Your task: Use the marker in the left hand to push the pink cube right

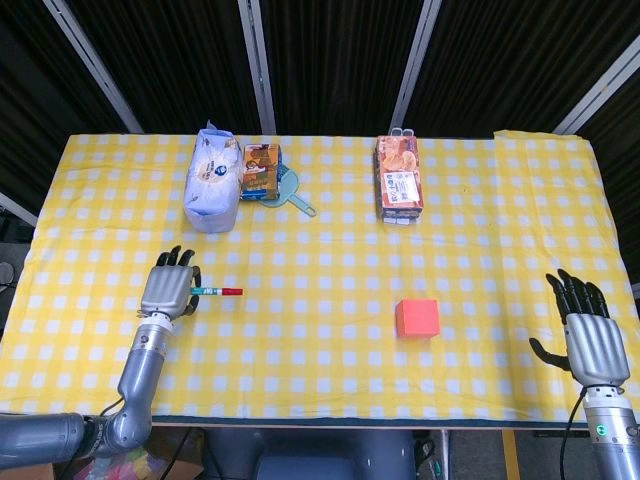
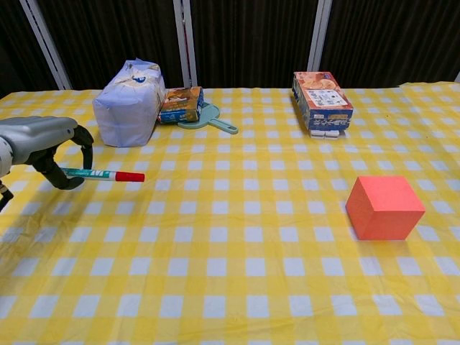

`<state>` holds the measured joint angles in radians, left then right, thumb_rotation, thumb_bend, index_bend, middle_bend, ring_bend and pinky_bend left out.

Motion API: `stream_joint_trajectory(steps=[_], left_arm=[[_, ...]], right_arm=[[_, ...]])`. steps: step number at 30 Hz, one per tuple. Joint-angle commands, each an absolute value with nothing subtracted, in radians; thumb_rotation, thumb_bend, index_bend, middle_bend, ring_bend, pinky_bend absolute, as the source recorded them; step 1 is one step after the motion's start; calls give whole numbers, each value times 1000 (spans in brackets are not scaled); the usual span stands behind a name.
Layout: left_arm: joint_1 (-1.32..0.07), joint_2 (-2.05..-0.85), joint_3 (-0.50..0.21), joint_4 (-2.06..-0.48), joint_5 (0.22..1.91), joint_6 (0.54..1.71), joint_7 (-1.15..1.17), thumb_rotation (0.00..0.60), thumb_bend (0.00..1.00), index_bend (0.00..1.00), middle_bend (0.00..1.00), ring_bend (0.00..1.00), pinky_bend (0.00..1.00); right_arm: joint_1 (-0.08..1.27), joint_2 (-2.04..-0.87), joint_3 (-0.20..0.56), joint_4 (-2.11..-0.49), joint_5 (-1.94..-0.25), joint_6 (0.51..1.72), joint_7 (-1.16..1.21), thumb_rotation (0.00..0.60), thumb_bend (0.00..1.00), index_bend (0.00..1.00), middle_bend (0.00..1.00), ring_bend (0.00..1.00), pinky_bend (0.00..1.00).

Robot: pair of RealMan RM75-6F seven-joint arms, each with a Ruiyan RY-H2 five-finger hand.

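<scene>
Overhead head view; low chest view

The left hand [image 1: 170, 290] has a silver-grey metallic back and dark, near-black fingers [image 1: 176, 258], and it joins a slim grey forearm [image 1: 140, 375] through a ringed wrist section. The right hand [image 1: 590, 335] has the same construction: a light grey back plate, black fingers and a black thumb, mounted on a grey cylindrical wrist with a small green mark and a thin black cable alongside it. In the chest view the left hand [image 2: 44, 147] appears as a smooth silver shell with black curved fingers.
</scene>
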<state>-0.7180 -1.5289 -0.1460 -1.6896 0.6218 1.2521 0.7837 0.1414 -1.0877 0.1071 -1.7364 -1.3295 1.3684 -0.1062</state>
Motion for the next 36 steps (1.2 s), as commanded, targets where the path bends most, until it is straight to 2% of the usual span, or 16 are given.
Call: stream_joint_trajectory(steps=[1, 4, 7, 11, 15, 17, 23, 31, 36], left_arm=[[-695, -1521, -128, -1639, 645, 1223, 738, 600, 515, 534, 109, 0, 104], [-690, -1521, -126, -1609, 659, 1197, 710, 600, 478, 519, 108, 0, 103], [-685, -1521, -126, -1594, 669, 1180, 688, 600, 397, 466, 78, 0, 92], [-676, -1506, -119, -1601, 670, 1172, 682, 600, 282, 355, 32, 0, 70], [-657, -1476, -111, -1631, 697, 1178, 657, 600, 207, 174, 3, 0, 48], [-646, -1458, -111, -1649, 710, 1183, 636, 600, 203, 134, 0, 0, 47], [-572, -1382, -91, -1725, 828, 1263, 538, 600, 202, 128, 0, 0, 47], [-414, -1241, 35, -1781, 1079, 1452, 444, 600, 201, 101, 0, 0, 47], [-326, -1183, 81, -1756, 1189, 1545, 347, 600, 164, 3, 0, 0, 18]], right_arm=[[141, -1088, 107, -1737, -1329, 1368, -106, 600, 303, 0, 0, 0, 0], [142, -1088, 107, -1736, -1330, 1369, -108, 600, 303, 0, 0, 0, 0], [141, -1089, 107, -1735, -1329, 1369, -109, 600, 303, 0, 0, 0, 0], [141, -1087, 107, -1737, -1326, 1366, -109, 600, 303, 0, 0, 0, 0], [141, -1086, 107, -1737, -1327, 1366, -111, 600, 303, 0, 0, 0, 0], [141, -1086, 106, -1737, -1328, 1367, -111, 600, 303, 0, 0, 0, 0], [140, -1089, 106, -1733, -1333, 1373, -115, 600, 303, 0, 0, 0, 0], [140, -1097, 107, -1724, -1343, 1386, -134, 600, 303, 0, 0, 0, 0], [139, -1106, 106, -1716, -1361, 1404, -154, 600, 303, 0, 0, 0, 0]])
